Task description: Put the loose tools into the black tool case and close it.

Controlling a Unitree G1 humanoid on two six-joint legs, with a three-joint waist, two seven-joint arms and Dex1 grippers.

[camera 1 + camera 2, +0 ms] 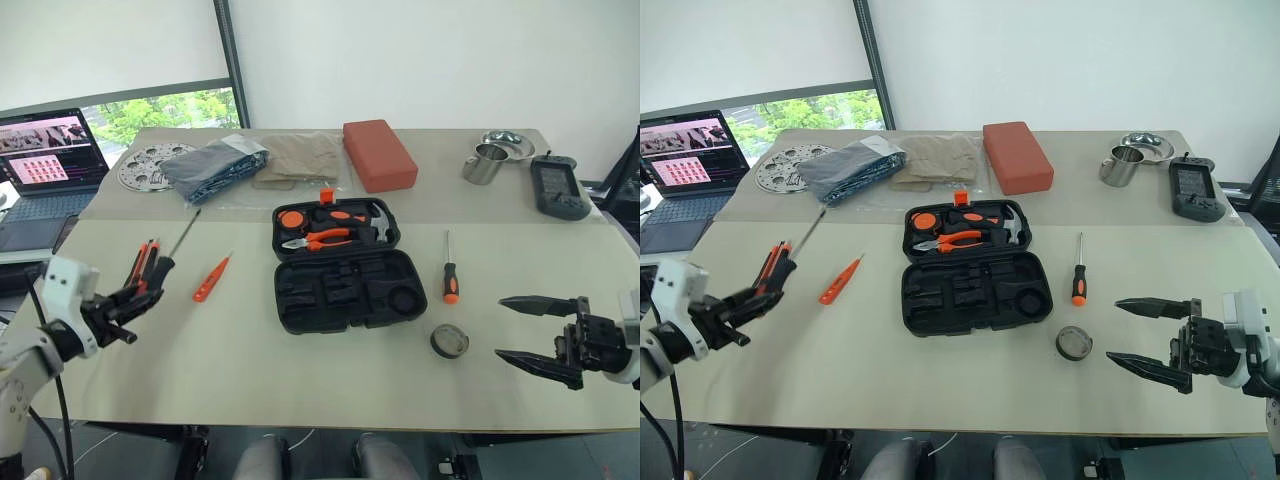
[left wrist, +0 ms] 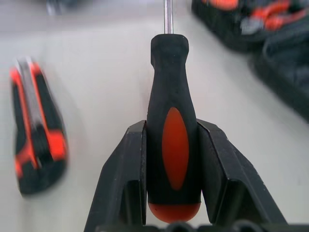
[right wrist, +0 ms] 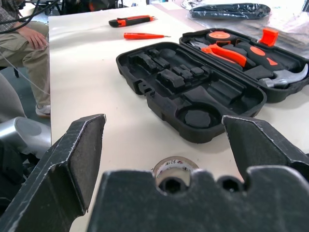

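Closest to me, down at the near edge of the table, are the two grippers: the right gripper hangs over the right side with its black fingers spread wide and nothing between them, and the left gripper on the other side has its fingers clamped on the black-and-orange handle of a long-shafted screwdriver, whose steel shaft angles away toward the far side. Right beside that one, an orange-and-black utility knife lies on the tabletop. A bit further in, ahead of the right gripper, a small grey ring-shaped roll sits just off the near right corner of the black tool case. That case is lying open flat in the middle of the table; the near half has empty moulded slots, while the far half already holds pliers, a hammer and a couple of other orange-and-black bits, with the small orange latch sticking up at its far edge. Left of the case there's a slim orange pen-like screwdriver, and right of it a second screwdriver lying with its shaft pointing away. Further back: a red-brown block, folded cloths, a steel cup, a dark handheld device and an open laptop at far left.
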